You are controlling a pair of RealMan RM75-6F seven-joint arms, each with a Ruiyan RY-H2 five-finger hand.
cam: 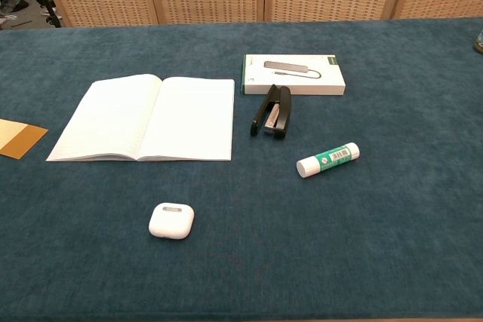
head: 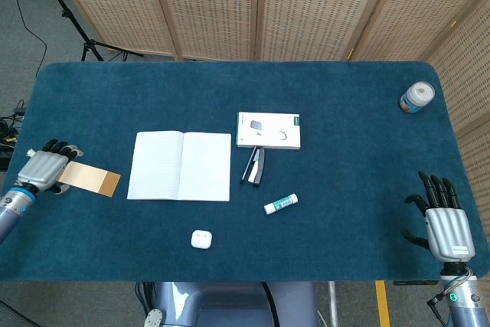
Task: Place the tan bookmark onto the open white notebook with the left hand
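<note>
Your left hand (head: 44,169) sits at the desk's (head: 344,112) left edge, over the outer end of the bookmark (head: 90,178). Fingers (head: 63,147) are curled down at that end; can't tell from the head view whether they actually grip it. Bookmark lies flat on the desk, just left of the notebook (head: 180,166), apart from it, not on it. Chest view shows only the bookmark's inner end (cam: 18,138), no hand. Notebook is open, pages up. Your right hand (head: 445,223) is at the near right corner, fingers spread, holding nothing. Stapler (head: 255,165), glue stick (head: 280,204) and box (head: 268,130) lie right of the notebook.
</note>
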